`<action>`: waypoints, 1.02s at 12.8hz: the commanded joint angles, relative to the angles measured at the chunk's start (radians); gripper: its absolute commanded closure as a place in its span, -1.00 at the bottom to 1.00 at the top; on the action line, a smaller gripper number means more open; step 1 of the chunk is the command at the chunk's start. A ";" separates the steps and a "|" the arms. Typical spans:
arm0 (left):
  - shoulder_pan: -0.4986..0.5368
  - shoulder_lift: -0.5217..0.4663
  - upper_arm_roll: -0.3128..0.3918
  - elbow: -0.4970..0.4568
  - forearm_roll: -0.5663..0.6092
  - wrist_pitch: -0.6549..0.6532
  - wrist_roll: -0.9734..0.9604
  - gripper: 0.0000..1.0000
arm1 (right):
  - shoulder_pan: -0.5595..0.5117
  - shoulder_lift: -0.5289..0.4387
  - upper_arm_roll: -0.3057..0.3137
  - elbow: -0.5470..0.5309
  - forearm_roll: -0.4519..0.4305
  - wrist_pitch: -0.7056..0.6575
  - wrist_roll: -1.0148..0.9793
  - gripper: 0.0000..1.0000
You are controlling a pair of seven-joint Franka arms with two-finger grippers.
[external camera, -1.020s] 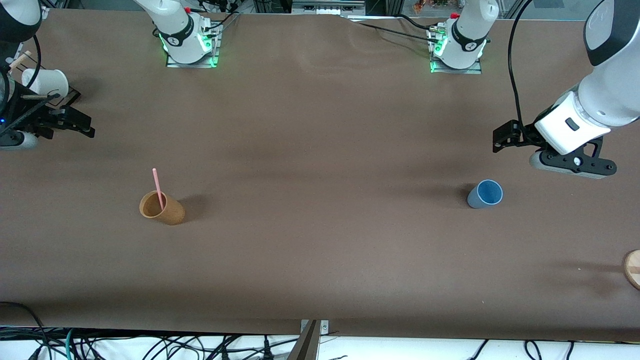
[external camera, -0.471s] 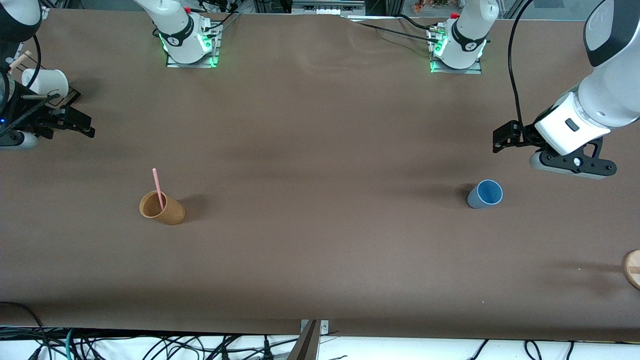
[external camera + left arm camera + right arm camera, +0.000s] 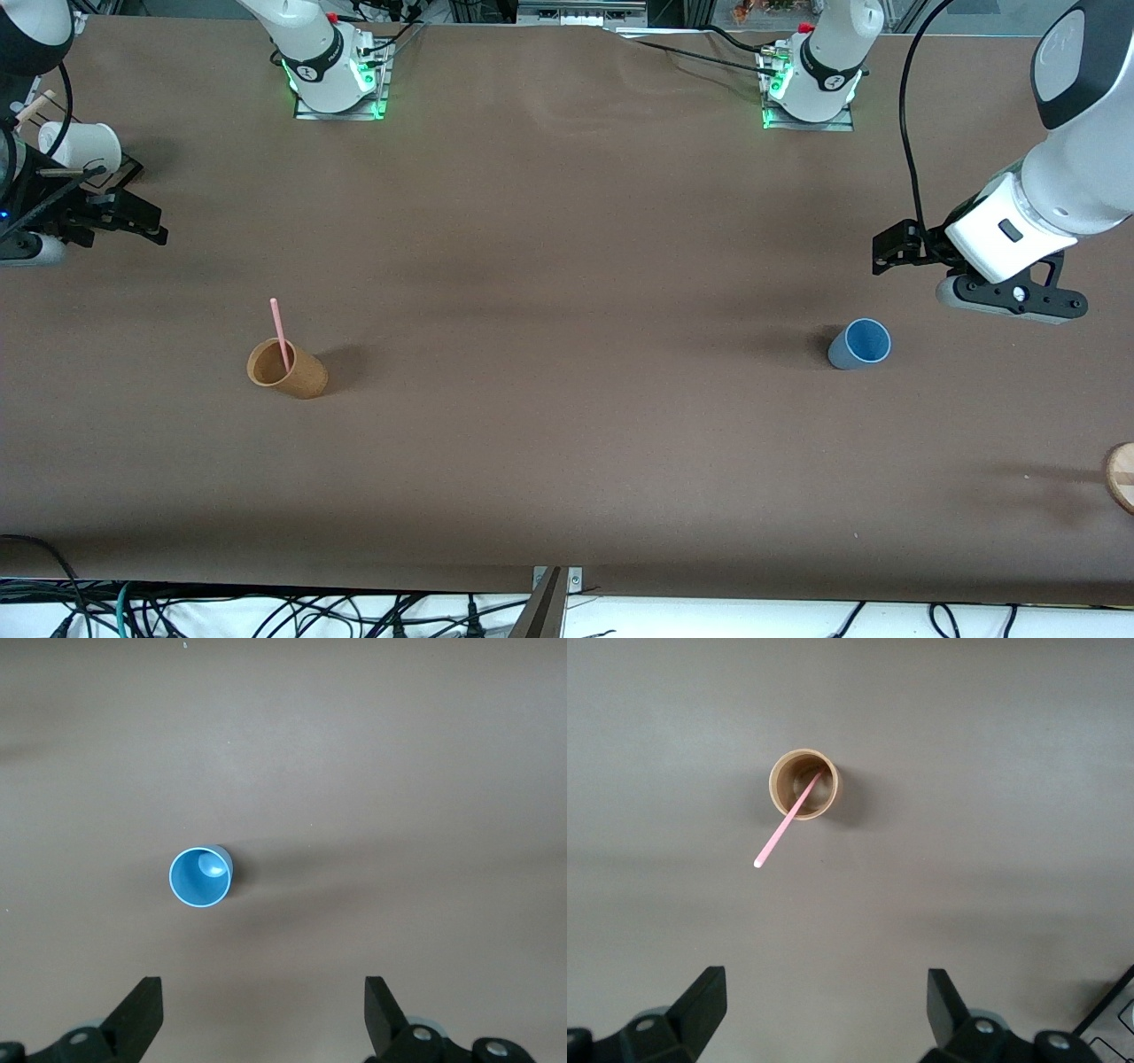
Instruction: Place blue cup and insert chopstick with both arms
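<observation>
The blue cup (image 3: 859,344) stands upright on the brown table toward the left arm's end; it also shows in the left wrist view (image 3: 201,877). My left gripper (image 3: 1008,299) hangs open and empty in the air beside the cup, its jaws wide apart (image 3: 263,1019). The pink chopstick (image 3: 280,332) leans inside the orange-brown cup (image 3: 286,369) toward the right arm's end. Both show in the right wrist view, the chopstick (image 3: 784,828) and the cup (image 3: 803,784). My right gripper (image 3: 35,246) is open and empty (image 3: 827,1014), up near the table's end.
A white cup (image 3: 80,144) lies on a black stand (image 3: 124,168) next to the right gripper. A round wooden piece (image 3: 1121,477) shows at the table's edge at the left arm's end. Cables hang below the table's front edge.
My left gripper has sunk very slightly. The cups, the chopstick and the right arm have not moved.
</observation>
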 commanded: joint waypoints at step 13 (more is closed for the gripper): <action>0.010 0.056 0.002 0.002 0.029 -0.006 0.024 -1.00 | -0.008 -0.009 0.001 -0.015 0.003 -0.002 -0.002 -1.00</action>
